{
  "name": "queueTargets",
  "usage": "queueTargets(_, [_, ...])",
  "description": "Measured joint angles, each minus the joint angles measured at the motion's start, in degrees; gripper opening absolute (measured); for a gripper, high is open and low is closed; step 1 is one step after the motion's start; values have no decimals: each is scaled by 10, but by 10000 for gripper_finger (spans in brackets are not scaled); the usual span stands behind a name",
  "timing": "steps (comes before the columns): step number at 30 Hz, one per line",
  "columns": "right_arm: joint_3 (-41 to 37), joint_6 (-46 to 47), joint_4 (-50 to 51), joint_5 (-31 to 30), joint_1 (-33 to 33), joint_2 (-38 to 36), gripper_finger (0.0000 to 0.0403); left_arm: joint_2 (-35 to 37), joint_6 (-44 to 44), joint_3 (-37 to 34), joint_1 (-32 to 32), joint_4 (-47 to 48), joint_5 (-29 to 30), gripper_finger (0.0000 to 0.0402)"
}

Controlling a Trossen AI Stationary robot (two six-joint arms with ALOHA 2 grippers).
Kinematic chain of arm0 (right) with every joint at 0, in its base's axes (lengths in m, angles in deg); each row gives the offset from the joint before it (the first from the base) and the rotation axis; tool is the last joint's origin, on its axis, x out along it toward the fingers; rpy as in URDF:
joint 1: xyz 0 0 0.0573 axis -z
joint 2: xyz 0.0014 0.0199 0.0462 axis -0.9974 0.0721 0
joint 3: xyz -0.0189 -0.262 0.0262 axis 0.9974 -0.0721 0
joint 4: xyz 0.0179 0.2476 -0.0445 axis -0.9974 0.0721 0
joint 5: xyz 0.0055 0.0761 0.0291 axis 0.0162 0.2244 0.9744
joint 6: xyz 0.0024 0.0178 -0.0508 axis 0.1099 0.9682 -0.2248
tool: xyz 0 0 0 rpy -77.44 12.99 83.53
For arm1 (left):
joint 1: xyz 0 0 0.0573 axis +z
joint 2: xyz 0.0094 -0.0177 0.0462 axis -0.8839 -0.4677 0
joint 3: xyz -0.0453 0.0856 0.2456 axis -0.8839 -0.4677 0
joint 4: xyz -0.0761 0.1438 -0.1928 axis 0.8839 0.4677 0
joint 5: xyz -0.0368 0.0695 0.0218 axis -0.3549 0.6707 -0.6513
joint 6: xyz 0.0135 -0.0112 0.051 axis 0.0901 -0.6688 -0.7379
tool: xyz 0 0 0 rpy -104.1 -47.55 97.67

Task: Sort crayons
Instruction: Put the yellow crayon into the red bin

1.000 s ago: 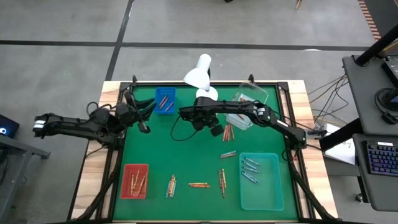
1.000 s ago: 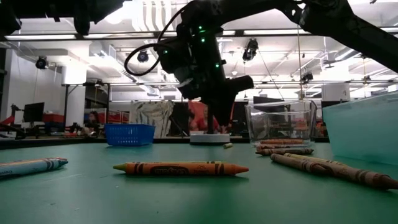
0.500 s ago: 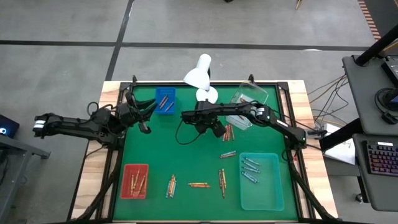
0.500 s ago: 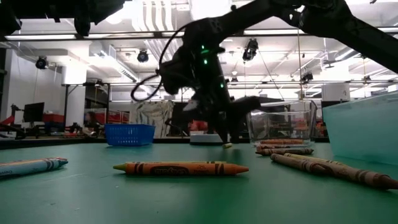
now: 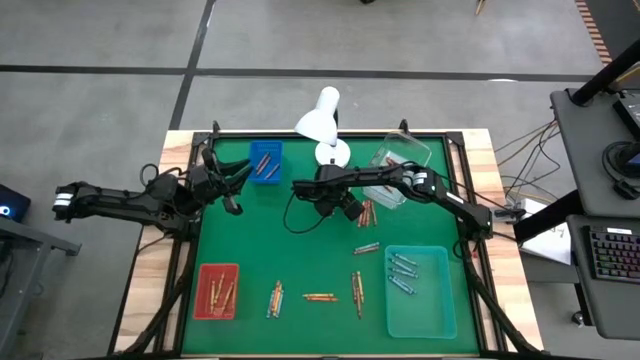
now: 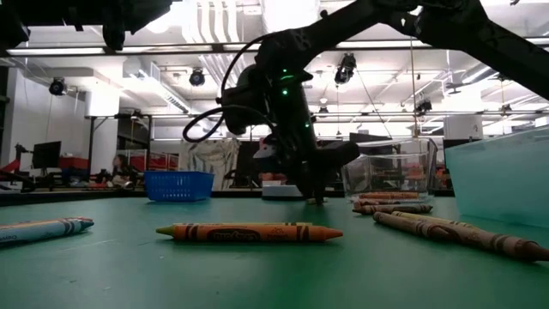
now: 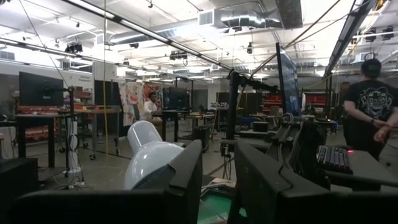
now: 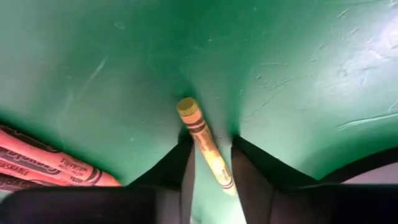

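Observation:
A short yellow-green crayon (image 8: 202, 140) lies flat on the green mat (image 5: 300, 255) near its far middle. My right gripper (image 8: 211, 171) is low over it and open, with one finger on each side and the crayon lying along the gap. It also shows in the high view (image 5: 349, 207) and, down at the mat, in the low view (image 6: 316, 196). A pile of red crayons (image 5: 367, 212) lies just to its right. My left gripper (image 5: 235, 195) is open and empty, raised near the mat's far left. My right gripper comes from above, pointing down, with its fingers (image 8: 183, 165) standing along both sides of the yellow-green crayon's near half (image 8: 214, 168). A gap shows on one side. I cannot tell whether the other finger touches it. The crayon lies flat on the mat.
A blue basket (image 5: 265, 160), a clear container (image 5: 395, 165) and a white lamp (image 5: 322, 120) stand at the far edge. A red tray (image 5: 217, 290) is near left and a pale teal tray (image 5: 420, 290) near right. Loose crayons (image 5: 320, 297) lie between them.
My right gripper has come down from above the mat and now straddles the yellow-green crayon. The crayon has stayed where it was.

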Motion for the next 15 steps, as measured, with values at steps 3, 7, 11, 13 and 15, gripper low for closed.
queueTargets(3, [0,-7,-9,1,0,0,56,0,8,0,0,0,0,76])
queueTargets(7, [1,9,-11,1,0,-2,16,-5,21,0,0,0,0,76])
queueTargets(11, [1,64,-19,47,2,-23,11,-14,27,0,0,0,0,76])
queueTargets(13, [0,96,-27,123,6,-43,9,-18,27,0,1,0,0,76])
queueTargets(15, [-2,117,-33,183,6,-68,8,-21,30,0,0,1,-1,76])
